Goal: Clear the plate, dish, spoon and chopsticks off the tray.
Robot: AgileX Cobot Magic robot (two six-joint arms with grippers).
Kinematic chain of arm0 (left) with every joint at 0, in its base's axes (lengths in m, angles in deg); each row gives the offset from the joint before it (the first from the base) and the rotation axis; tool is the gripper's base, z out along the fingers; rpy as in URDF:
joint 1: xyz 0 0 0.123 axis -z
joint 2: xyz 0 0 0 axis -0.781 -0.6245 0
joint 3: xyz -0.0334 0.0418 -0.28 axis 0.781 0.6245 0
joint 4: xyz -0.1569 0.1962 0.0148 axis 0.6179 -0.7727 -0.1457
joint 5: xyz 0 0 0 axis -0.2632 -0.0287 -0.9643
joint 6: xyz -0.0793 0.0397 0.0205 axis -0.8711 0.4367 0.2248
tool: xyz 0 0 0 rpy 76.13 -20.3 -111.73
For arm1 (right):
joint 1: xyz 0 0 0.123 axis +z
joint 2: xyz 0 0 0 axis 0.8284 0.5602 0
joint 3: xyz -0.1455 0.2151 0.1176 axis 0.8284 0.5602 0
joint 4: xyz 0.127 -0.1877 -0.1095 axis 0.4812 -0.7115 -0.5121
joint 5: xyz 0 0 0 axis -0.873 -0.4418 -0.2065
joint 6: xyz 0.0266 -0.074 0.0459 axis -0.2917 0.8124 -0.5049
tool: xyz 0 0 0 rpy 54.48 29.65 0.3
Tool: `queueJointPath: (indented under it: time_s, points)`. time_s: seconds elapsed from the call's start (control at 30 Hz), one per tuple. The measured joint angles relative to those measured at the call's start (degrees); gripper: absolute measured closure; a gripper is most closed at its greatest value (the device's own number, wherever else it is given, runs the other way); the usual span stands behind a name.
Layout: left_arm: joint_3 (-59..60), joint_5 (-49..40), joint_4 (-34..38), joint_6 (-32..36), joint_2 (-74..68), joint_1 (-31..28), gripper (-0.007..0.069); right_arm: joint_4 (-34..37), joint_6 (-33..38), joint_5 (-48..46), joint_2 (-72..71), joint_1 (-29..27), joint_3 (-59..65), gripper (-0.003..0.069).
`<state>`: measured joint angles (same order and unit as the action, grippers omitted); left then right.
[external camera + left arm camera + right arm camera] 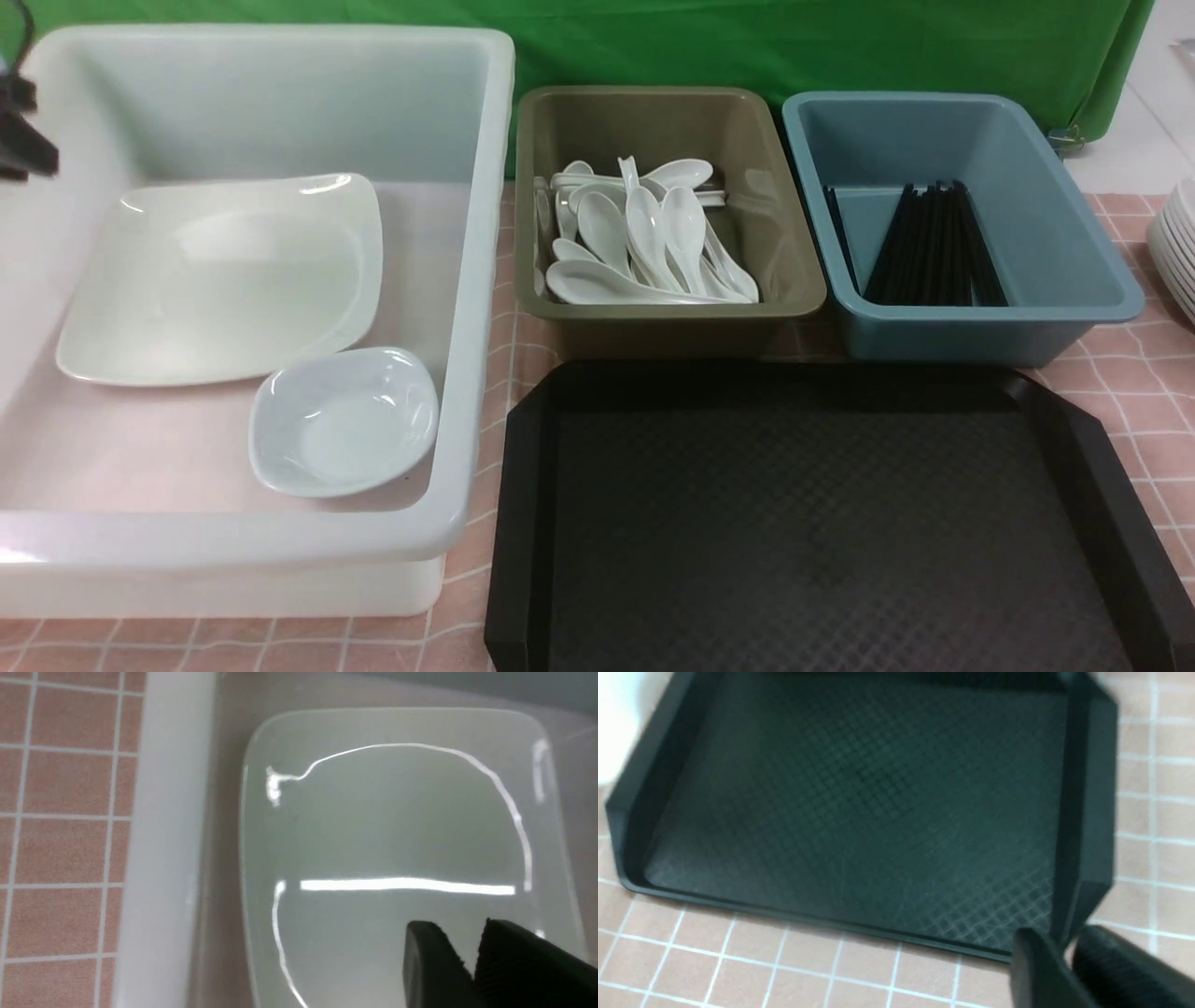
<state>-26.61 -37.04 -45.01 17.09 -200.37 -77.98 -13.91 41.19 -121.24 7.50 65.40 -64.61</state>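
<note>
The black tray (pixel 822 523) lies bare, with nothing on its diamond-pattern surface (pixel 859 798). The large white plate (pixel 224 280) and the small bluish dish (pixel 344 420) lie in the big white bin (pixel 467 392). White spoons (pixel 635 243) lie piled in the olive bin; which one is the task's spoon I cannot tell. Black chopsticks (pixel 934 247) lie in the blue bin. My left gripper (pixel 455 926) hangs over the plate (pixel 397 826) with a narrow gap between its tips, holding nothing; a dark part of it (pixel 21 131) shows at the far left edge. My right gripper (pixel 1059 935) hovers at a tray corner, slightly parted and empty.
The olive bin (pixel 803 299) and the blue bin (pixel 1074 308) stand side by side behind the tray. A stack of round white plates (pixel 1178 252) sits at the right edge. A pink checked cloth (pixel 1139 392) covers the table, and a green curtain hangs behind.
</note>
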Motion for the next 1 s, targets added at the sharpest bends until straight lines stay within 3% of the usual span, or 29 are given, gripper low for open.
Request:
queueJointPath:
  time_s: [0.1,0.37,0.53,0.7,0.83,1.0]
  points:
    - [-1.01,-5.77,4.25,0.0,4.35,0.0,0.0617,-3.32,0.0,-6.22,-0.12,0.0,-5.89,0.0629]
    - [1.56,-7.67,5.19,-0.17,15.68,2.31,0.063,-4.59,0.0,-4.39,-7.35,0.0,-8.59,0.0629]
    - [5.4,-8.2,5.26,-0.23,22.23,5.59,0.063,-3.94,0.32,18.19,-18.57,0.0,6.13,0.0629]
    - [6.08,-8.31,5.26,-0.23,23.17,7.84,0.0628,-2.23,0.0,41.0,-19.83,0.0,18.94,0.0629]
    - [6.13,-8.31,5.56,-0.23,23.17,8.63,0.0628,-1.96,0.0,47.56,-19.8,0.0,22.93,0.0629]
    - [6.13,-8.31,5.56,-0.23,23.17,8.7,0.0628,-1.95,0.0,48.27,-19.8,0.0,23.66,0.0627]
